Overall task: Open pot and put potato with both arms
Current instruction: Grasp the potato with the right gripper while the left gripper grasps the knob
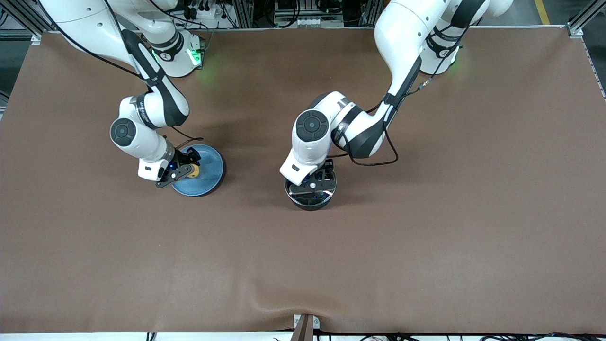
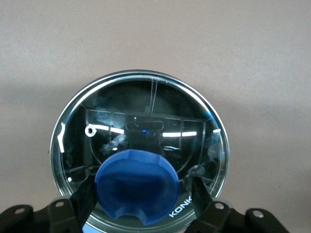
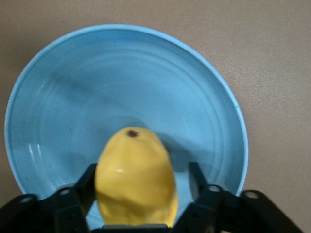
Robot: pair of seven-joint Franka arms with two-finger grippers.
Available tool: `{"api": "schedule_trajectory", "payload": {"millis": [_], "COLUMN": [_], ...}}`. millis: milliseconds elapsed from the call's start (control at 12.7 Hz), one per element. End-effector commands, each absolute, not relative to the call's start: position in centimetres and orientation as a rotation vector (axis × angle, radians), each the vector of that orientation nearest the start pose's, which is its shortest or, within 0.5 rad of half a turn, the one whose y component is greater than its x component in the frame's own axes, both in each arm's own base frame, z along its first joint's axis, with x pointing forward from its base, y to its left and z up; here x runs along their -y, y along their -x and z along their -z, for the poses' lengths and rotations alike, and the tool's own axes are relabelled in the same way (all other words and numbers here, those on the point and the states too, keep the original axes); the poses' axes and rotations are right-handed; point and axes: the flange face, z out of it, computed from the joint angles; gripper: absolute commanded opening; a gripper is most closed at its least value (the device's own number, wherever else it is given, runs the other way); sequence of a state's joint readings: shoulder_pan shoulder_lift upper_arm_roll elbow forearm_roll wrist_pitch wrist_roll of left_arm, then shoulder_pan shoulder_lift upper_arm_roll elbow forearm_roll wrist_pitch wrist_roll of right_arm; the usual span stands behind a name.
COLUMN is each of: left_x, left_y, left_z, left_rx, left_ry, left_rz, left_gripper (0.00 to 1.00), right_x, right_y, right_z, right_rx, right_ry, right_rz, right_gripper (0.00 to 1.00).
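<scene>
Over the light-blue plate (image 1: 208,176) toward the right arm's end of the table, the right gripper (image 1: 183,169) is closing around the single potato (image 3: 135,180), its two fingers (image 3: 81,187) on either side of the yellow lump above the plate's bare floor. The one plate lies on the brown table (image 1: 426,237) and is partly covered by that gripper in the front view. Near the table's middle, well apart from the plate, the left gripper (image 1: 316,181) is down on the one pot (image 1: 310,194), its fingers (image 2: 200,182) set on either side of the blue knob (image 2: 137,185) of the glass lid (image 2: 141,116), closing on it. The lid sits on the pot's rim. The left arm's wrist hides most of the pot from the front camera, and its handle cannot be seen.
</scene>
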State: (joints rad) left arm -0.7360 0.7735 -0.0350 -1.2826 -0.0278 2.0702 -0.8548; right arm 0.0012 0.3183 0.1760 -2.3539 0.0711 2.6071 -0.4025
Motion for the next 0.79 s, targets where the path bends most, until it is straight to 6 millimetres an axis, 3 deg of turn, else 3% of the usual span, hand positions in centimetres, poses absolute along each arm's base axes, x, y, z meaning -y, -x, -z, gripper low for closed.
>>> {"api": "schedule_trajectory", "payload": {"millis": [0,236,315,394,552,631,709], "left_x": [51.9,51.7,51.7,51.7,51.7,51.6,51.3], "left_y": [-54.0,-54.1,-54.1,-54.1,-54.0,-53.8,-53.8], "left_z": [-29.6,-29.4,-29.4,-29.7,-30.3,-30.6,-31.7], "left_rx": [0.194,0.18,0.18,0.181,0.186,0.19,0.201], "left_ry": [3.164,3.159,3.159,3.162,3.162,3.153,3.152], "left_rz": [-0.042,-0.034,-0.034,-0.032,-0.04,-0.061,-0.068], "left_gripper": [0.75,0.73,0.66,0.49,0.13,0.03,0.03], "right_x": [-8.2,-8.2,-8.2,-8.1,-8.2,-8.4,-8.5], "right_y": [-49.2,-49.3,-49.4,-49.5,-49.6,-49.8,-50.1], "right_z": [-19.0,-19.6,-20.5,-21.9,-25.3,-26.7,-27.9], "right_rx": [0.945,0.937,0.924,0.874,0.594,0.503,0.46], "right_ry": [2.916,2.915,2.917,2.929,2.986,3.005,3.013], "right_rz": [0.103,0.085,0.066,0.045,-0.014,-0.01,0.008], "right_gripper": [0.11,0.0,0.0,0.0,0.0,0.0,0.0]}}
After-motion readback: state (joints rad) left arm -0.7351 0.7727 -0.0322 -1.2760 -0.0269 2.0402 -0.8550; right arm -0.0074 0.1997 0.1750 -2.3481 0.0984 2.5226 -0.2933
